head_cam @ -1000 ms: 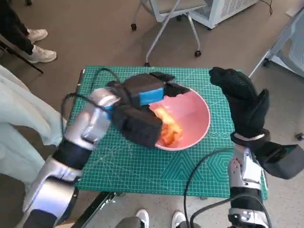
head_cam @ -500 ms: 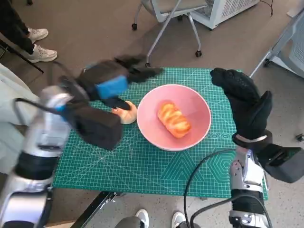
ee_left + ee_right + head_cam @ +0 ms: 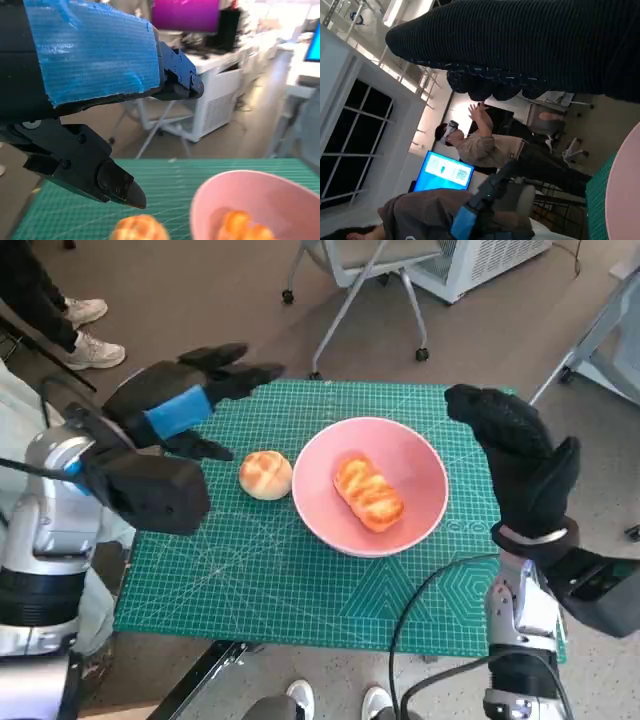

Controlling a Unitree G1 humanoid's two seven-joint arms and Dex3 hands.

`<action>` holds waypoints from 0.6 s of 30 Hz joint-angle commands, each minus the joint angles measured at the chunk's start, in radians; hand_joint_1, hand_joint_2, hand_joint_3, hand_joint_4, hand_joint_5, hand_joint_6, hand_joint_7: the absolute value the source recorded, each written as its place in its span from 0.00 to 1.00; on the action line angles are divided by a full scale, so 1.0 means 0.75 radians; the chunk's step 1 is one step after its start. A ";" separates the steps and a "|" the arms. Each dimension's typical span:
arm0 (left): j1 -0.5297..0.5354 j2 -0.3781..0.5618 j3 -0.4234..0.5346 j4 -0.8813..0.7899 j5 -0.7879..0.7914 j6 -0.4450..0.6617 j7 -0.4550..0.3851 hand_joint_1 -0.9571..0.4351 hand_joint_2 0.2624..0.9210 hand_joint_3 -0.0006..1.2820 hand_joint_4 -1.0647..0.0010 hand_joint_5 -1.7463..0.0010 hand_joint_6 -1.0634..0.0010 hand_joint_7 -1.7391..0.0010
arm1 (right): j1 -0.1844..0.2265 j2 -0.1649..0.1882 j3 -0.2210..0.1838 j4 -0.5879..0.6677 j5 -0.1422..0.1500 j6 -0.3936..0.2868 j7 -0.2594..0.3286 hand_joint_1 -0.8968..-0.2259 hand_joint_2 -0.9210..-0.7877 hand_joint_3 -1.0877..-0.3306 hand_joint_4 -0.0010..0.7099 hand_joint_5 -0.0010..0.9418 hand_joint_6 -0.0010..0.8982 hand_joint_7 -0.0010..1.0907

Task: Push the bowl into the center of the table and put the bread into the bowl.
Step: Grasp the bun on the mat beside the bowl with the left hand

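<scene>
1 round golden bread roll point(image 3: 265, 475), judged soft and light, best cupped around its sides, lay on the green cutting-mat table point(image 3: 300, 590) just beside the pink plastic bowl point(image 3: 420, 455) holding 1 glazed twisted loaf point(image 3: 368, 494); left hand point(image 3: 185, 405) spread and empty, right hand point(image 3: 515, 455) raised, empty.

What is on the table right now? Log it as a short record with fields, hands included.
surface: green mat
bowl: pink bowl, near the mat's middle
in bowl: one long bread roll
outside bowl: round bun on the mat, beside the bowl's rim on the left hand's side
left hand: left hand held above the mat's far corner, fingers apart, holding nothing
right hand: right hand raised next to the bowl, holding nothing
task state: one bread in, the bun not yet
</scene>
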 commanded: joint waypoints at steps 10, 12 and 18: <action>-0.030 -0.035 -0.082 0.175 0.035 0.037 0.014 0.55 0.79 0.01 0.87 1.00 0.72 1.00 | 0.026 -0.023 -0.001 -0.014 0.043 0.019 0.050 0.34 0.00 0.44 0.28 0.01 0.07 0.47; -0.036 -0.044 -0.099 0.191 0.043 0.055 0.009 0.55 0.79 0.01 0.88 1.00 0.72 1.00 | 0.028 -0.026 -0.001 -0.021 0.044 0.021 0.050 0.34 0.00 0.44 0.28 0.01 0.07 0.47; -0.065 -0.076 -0.150 0.273 0.067 0.076 0.005 0.56 0.79 0.00 0.88 1.00 0.74 1.00 | 0.033 -0.038 -0.006 -0.035 0.052 0.031 0.056 0.32 0.00 0.45 0.29 0.01 0.08 0.46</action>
